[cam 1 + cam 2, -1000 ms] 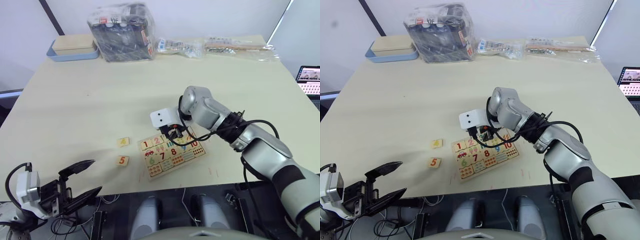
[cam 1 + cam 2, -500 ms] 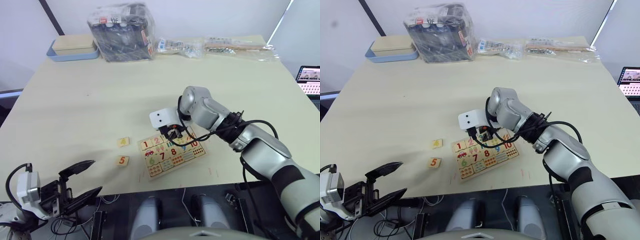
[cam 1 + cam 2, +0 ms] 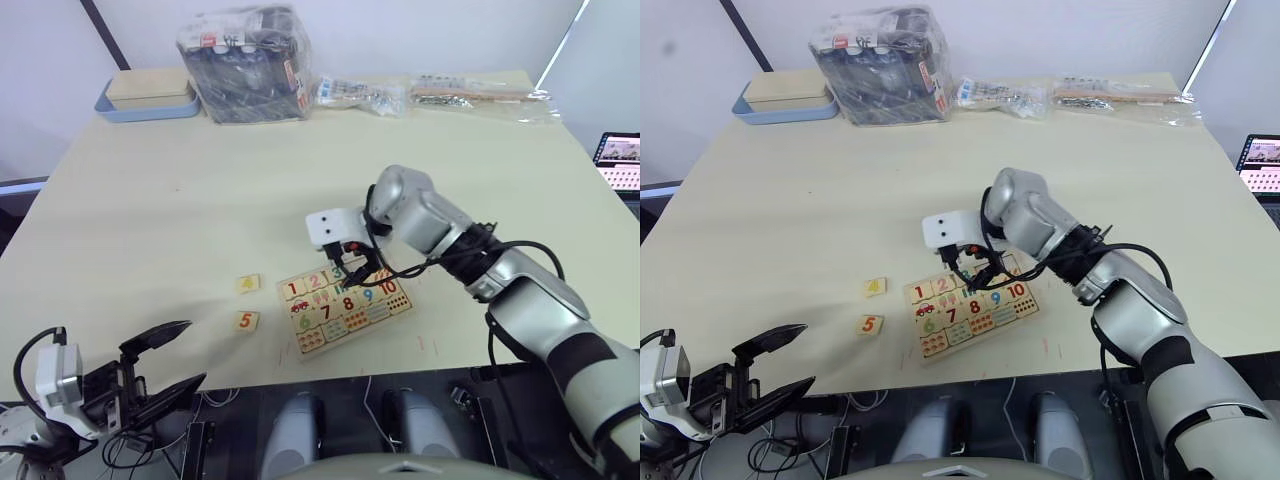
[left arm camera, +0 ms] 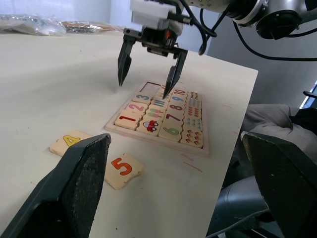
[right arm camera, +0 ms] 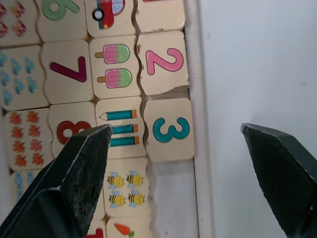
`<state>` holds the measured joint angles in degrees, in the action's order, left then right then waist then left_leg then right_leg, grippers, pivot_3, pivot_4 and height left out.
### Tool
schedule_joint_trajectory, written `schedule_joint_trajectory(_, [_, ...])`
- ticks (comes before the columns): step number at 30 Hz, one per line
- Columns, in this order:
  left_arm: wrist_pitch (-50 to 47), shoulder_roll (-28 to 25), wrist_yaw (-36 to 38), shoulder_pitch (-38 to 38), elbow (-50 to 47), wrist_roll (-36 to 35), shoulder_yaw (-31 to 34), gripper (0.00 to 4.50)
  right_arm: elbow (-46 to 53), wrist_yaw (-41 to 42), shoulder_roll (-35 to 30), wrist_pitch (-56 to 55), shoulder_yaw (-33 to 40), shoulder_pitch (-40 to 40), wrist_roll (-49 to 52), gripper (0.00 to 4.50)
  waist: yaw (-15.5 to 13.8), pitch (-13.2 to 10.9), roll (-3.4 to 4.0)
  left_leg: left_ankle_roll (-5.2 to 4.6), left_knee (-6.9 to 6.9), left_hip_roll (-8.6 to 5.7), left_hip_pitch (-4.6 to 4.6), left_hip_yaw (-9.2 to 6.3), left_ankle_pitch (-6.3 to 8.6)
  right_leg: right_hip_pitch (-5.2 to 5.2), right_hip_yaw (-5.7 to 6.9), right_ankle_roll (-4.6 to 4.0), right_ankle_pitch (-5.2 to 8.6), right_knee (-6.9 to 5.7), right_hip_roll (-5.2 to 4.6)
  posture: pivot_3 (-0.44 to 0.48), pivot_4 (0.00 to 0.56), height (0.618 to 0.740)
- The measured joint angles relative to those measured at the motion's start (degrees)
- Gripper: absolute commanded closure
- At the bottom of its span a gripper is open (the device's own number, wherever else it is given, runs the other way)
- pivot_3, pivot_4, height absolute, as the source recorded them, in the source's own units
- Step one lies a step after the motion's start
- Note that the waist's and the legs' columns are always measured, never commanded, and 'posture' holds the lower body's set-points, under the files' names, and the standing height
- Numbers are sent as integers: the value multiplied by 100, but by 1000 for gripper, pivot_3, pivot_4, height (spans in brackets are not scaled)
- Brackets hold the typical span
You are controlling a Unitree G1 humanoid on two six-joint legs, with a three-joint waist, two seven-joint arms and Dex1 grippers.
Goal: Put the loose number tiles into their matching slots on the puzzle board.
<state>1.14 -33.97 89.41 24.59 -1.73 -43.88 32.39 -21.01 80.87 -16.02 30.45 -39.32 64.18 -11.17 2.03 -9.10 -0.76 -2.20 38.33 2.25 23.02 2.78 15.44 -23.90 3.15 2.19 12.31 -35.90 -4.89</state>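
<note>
Lifting my right gripper off the flat light-wood puzzle board, fingers spread, empty; teal 3 tile is sitting in its slot. Left gripper is hanging open too.

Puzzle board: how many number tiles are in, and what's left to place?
On the puzzle board, tiles 1, 2 and 3 sit in their slots. The right hand hovers open above tile 3, holding nothing. Tiles 4 and 5 lie loose on the table.
</note>
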Motion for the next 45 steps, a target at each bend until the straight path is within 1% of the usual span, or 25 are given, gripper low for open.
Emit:
schedule_joint_trajectory(1, [12,2,-7,-2,0,0,-2,0,39,0,-33,67,126,-79,98,125,4,2,-2,0,0,0,0,0,0,1,0,0,0,0,0,0,150,740])
schedule_joint_trajectory(4, [47,7,-28,-6,0,1,-23,0,81,-60,-97,179,410,-308,331,1259,13,3,-5,0,-1,1,-1,-1,0,0,0,0,0,-1,3,0,150,740])
schedule_joint_trajectory(6, [53,9,-36,-10,0,2,-53,0,88,-153,-117,190,510,-384,417,2330,16,4,-6,0,-1,1,-2,-1,0,0,0,0,0,-2,4,0,150,740])
schedule_joint_trajectory(7, [55,9,-40,-17,0,2,-66,0,89,-203,-119,190,581,-421,466,2739,16,4,-6,0,-1,1,-2,-1,0,0,0,0,0,-2,5,0,150,740])
schedule_joint_trajectory(8, [55,9,-41,-21,0,3,-82,0,89,-281,-121,190,640,-450,489,3413,16,4,-7,0,-1,1,-2,-1,0,0,0,0,0,-2,5,0,150,740])
schedule_joint_trajectory(9, [56,9,-42,-23,0,3,-88,0,90,-347,-132,190,669,-472,505,3971,16,5,-7,0,-1,1,-2,0,0,0,0,0,0,-1,5,0,150,740])
schedule_joint_trajectory(10, [57,8,-43,-32,0,2,-89,0,92,-402,-147,189,683,-503,518,4282,17,5,-7,0,-1,1,-2,-1,0,0,0,-1,0,-1,5,0,150,740])
schedule_joint_trajectory(11, [57,8,-44,-42,0,2,-90,0,96,-506,-158,192,742,-586,538,4474,9,5,-8,0,-1,1,-1,-1,0,1,0,0,0,-1,3,0,150,740])
schedule_joint_trajectory(16, [56,-7,-44,-86,1,3,-90,0,108,-708,-218,241,785,-762,564,4474,12,7,-12,-1,-1,0,-1,0,0,1,-1,0,0,-1,1,0,150,740])
schedule_joint_trajectory(25, [52,-62,-45,-133,8,2,-89,0,103,-945,-234,177,766,-774,482,4474,14,13,-21,-1,-1,1,-1,0,0,0,-1,0,0,-1,5,0,150,740])
schedule_joint_trajectory(45, [63,-61,-66,-76,8,2,-89,0,-40,-1014,-112,39,626,-774,416,4474,15,13,-21,-1,-1,1,-1,0,0,0,-1,0,0,-1,4,0,150,740])
